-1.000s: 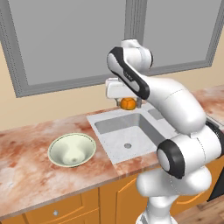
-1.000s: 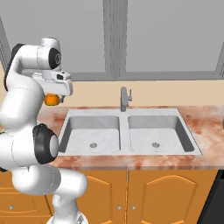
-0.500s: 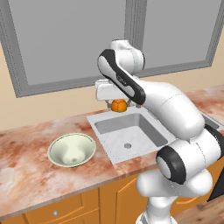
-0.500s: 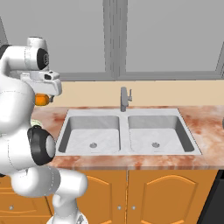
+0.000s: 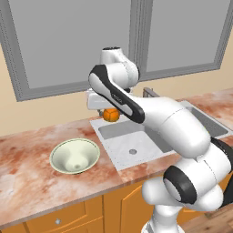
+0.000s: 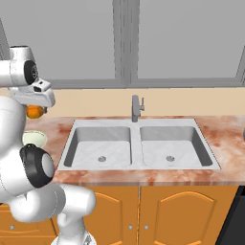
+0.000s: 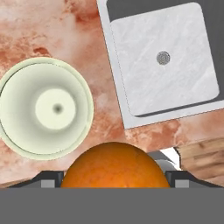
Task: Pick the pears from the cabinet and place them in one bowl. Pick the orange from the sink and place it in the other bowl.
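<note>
Orange: your end effector point(image 5: 110, 110) pinches the orange point(image 5: 110, 114) from both sides, jaws spread wide because the fruit fills the gap; it hangs in the air above the left rim of the sink point(image 5: 119, 160), lifted clear of the basin.
Why it is up there: judging by the task, you are carrying it toward the cream bowl point(image 5: 75, 156), so the height keeps it clear of the sink wall and the bowl rim.
Cream bowl: upright on the marbled worktop point(image 5: 27, 182), just left of the sink, nothing in it, off to one side of the orange in the hand view point(image 7: 46, 109).
Hard to make out: the fingertips are mostly hidden behind the orange point(image 7: 114, 168); in the right base view your own arm covers most of the bowl point(image 6: 33, 139).
Pears, speckled bowl: can't be placed from here.
</note>
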You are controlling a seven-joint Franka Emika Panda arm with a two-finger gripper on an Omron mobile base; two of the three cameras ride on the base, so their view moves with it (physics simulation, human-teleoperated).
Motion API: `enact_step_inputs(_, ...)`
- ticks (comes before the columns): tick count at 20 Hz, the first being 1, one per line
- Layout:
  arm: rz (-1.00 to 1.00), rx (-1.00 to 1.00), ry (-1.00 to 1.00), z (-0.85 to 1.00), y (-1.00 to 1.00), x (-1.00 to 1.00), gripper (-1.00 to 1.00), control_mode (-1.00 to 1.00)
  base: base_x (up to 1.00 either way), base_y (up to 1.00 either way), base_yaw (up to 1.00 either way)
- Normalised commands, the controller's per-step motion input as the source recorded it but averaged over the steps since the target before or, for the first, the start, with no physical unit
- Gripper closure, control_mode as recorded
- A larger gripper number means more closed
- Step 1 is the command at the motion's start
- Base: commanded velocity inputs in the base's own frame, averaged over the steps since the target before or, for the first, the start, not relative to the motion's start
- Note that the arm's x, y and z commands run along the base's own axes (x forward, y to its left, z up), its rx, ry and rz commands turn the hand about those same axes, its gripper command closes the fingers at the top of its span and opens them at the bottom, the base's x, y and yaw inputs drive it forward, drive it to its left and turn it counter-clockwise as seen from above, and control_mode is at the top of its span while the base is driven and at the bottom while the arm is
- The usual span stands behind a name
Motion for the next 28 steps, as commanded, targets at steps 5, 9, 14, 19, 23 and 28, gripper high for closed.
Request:
enact_step_inputs(5,0.00,0.00,0.00,-0.11,0.38,0.08,1.00,-1.00,0.00,0.00,0.00)
enact_step_inputs(9,0.00,0.00,0.00,-0.14,0.38,0.04,1.00,-1.00,0.00,0.00,0.00)
enact_step_inputs(14,0.00,0.00,-0.02,-0.17,0.32,0.01,1.00,-1.00,0.00,0.00,0.00)
enact_step_inputs(19,0.00,0.00,-0.02,-0.20,0.28,0.07,1.00,-1.00,0.00,0.00,0.00)
enact_step_inputs(23,0.00,0.00,-0.02,-0.20,0.27,0.09,1.00,-1.00,0.00,0.00,0.00)
enact_step_inputs(28,0.00,0.00,0.00,-0.26,0.23,0.14,1.00,-1.00,0.00,0.00,0.00)
